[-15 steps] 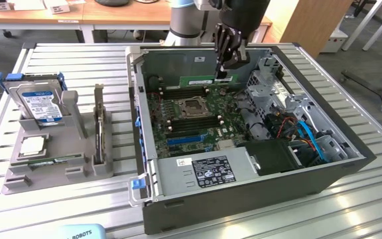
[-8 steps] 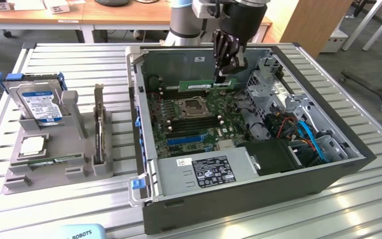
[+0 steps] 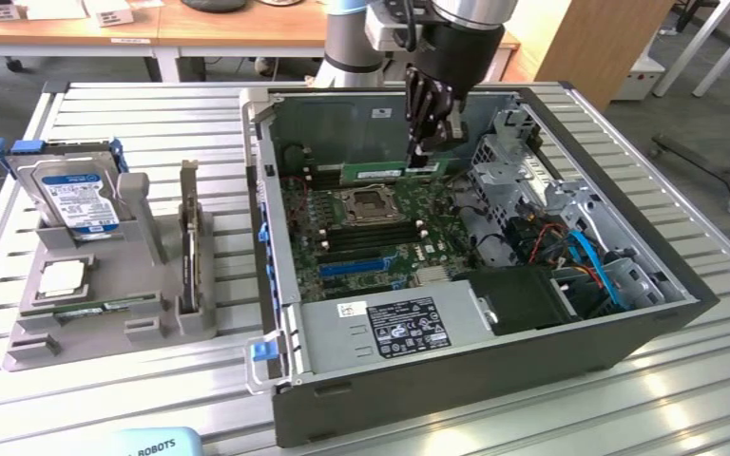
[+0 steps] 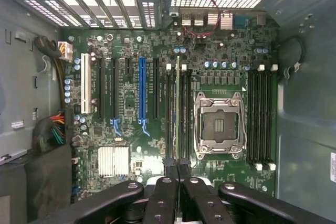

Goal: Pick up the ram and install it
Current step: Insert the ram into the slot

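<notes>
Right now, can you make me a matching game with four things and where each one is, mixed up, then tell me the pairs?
Things:
1. thin green ram stick
2. silver hard drive with blue label
3. square silver processor chip
4. tall dark expansion card

Places:
A. flat on the grey plastic holder
B. in the black hand, inside the open computer case
C. on edge, nearest the case
D. upright in a blue frame

Pairs: 1-B, 2-D, 3-A, 4-C

Hard drive [image 3: 76,195] stands beside open computer case [image 3: 467,389].
</notes>
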You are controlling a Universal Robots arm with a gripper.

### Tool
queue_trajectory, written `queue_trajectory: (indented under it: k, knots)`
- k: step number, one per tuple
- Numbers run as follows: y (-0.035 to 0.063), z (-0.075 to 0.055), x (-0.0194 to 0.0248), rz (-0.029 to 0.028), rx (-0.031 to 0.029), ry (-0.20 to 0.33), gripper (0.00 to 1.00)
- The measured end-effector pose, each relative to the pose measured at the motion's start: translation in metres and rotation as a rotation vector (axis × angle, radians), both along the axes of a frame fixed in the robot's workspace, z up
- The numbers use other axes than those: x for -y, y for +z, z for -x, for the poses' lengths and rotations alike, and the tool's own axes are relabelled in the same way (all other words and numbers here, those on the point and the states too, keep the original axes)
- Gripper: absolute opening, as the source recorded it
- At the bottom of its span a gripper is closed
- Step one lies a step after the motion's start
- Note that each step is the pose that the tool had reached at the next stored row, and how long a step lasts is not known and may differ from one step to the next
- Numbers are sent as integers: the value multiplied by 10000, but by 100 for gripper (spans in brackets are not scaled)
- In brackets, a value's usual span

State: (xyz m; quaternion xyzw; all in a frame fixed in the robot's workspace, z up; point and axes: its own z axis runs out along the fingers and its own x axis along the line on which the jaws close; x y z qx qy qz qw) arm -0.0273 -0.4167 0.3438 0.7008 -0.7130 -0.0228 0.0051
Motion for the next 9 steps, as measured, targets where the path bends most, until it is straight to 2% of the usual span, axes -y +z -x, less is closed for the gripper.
queue_trajectory:
  k: [9]
  knots:
    - [-118,0,0,0,0,0,12]
